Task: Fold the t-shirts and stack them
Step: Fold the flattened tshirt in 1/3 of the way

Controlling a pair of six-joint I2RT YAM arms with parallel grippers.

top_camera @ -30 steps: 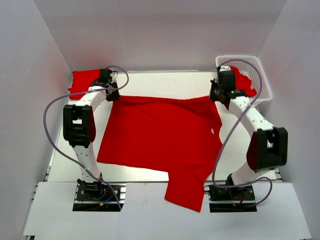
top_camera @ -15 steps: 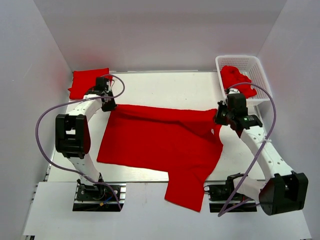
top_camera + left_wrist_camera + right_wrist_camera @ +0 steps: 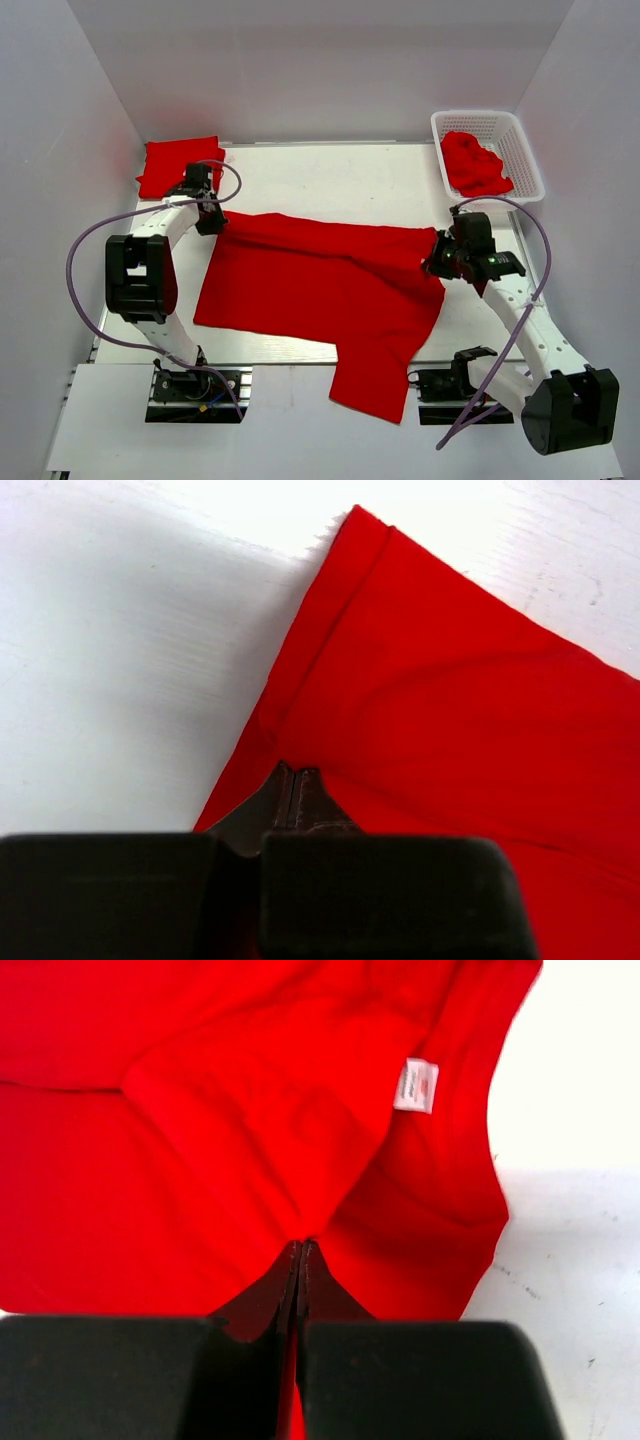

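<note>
Red cloth covers the middle of the tabletop [image 3: 330, 175]: one shirt [image 3: 310, 290] lies spread with its long axis running left to right. Its collar end points right, where a white label [image 3: 416, 1085] shows inside the neck. Its hem [image 3: 210, 275] points left, a straight edge slanting slightly outward from far to near. One sleeve [image 3: 372, 385] sticks out toward the near side and hangs over the near edge of the tabletop, between the two arm bases and closer to the right one. The other sleeve cannot be made out. Along the far side the cloth is drawn into a band from one hand to the other, with creases running its length.

The left hand [image 3: 213, 224] is clenched on the far hem corner. In its wrist view the fingers [image 3: 275, 805] meet on the cloth's edge, a little short of the corner tip. The right hand [image 3: 437, 256] is clenched on the far collar end, pinching a gathered fold close to the label, and the cloth fans away from the pinch.

A folded shirt [image 3: 178, 165] lies flat at the far left corner, just beyond the left hand. A white lattice basket [image 3: 525, 160] stands at the far right corner and holds a crumpled shirt [image 3: 473, 165], apart from the right hand.
</note>
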